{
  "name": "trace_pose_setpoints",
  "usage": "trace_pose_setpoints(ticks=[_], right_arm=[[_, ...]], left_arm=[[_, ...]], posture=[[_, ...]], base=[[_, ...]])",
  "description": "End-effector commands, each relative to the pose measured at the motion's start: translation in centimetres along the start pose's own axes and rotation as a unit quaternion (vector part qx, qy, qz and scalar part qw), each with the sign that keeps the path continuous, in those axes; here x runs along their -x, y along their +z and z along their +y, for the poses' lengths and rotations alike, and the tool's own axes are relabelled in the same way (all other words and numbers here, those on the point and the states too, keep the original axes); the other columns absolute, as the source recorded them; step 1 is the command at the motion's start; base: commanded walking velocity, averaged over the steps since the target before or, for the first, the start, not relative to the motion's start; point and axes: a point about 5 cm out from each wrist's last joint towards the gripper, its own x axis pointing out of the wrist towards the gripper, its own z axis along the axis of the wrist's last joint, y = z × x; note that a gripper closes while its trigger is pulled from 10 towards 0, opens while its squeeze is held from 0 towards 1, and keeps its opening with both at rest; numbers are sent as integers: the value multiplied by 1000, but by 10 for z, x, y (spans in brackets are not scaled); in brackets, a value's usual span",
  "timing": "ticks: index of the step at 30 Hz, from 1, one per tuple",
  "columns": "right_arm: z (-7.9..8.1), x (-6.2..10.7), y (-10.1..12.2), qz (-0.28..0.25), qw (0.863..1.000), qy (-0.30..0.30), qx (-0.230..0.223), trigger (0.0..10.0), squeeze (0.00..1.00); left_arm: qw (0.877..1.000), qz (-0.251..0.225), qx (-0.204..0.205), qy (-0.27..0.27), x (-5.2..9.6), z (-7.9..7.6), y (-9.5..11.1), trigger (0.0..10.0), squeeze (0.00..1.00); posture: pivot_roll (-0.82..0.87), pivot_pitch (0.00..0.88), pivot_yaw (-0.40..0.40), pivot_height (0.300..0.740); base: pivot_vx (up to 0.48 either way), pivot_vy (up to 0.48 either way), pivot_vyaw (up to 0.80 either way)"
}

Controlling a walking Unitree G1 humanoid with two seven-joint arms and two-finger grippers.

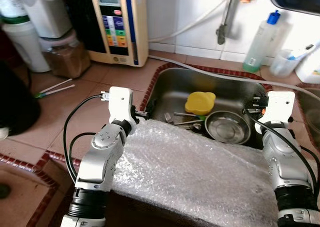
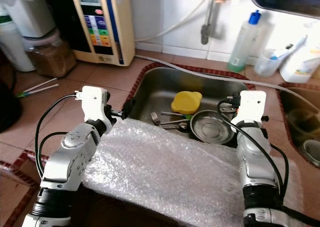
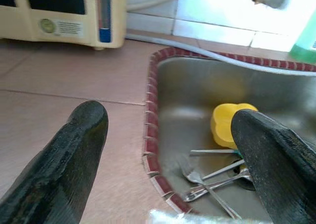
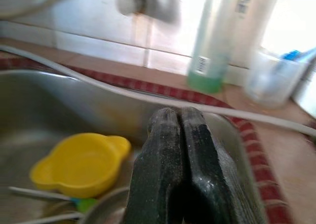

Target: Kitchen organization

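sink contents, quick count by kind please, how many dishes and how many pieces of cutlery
Yellow plastic two-handled bowl: 1
Round stainless steel bowl: 1
Metal cutlery pieces, overlapping in a pile: at least 3, exact number cannot be told
Total: at least 5 things in the steel sink

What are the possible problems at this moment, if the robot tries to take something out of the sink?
1. The forks lie crossed and flat on the sink bottom, so a pincer may slip on them.
2. The bubble wrap covers the sink's near edge; an arm reaching in might drag it onto the metal bowl.
3. The right pincer is shut near the yellow bowl; it must open first, while the left pincer is open.
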Motion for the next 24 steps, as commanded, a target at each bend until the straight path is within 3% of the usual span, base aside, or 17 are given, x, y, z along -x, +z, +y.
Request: trace_pose_setpoints(ticks=[1,24], right_arm=[[0,-3,9,-16,1000,-2,-2,10000,0],[-1,-9,17,-27,1000,-7,-14,10000,0]], left_arm=[[1000,-5,0,5,-1,2,6,10000,0],[1000,8,8,4,-5,-2,7,10000,0]], posture=[[47,0,33,740],[46,0,36,740]], base=[[0,0,0],[0,0,0]])
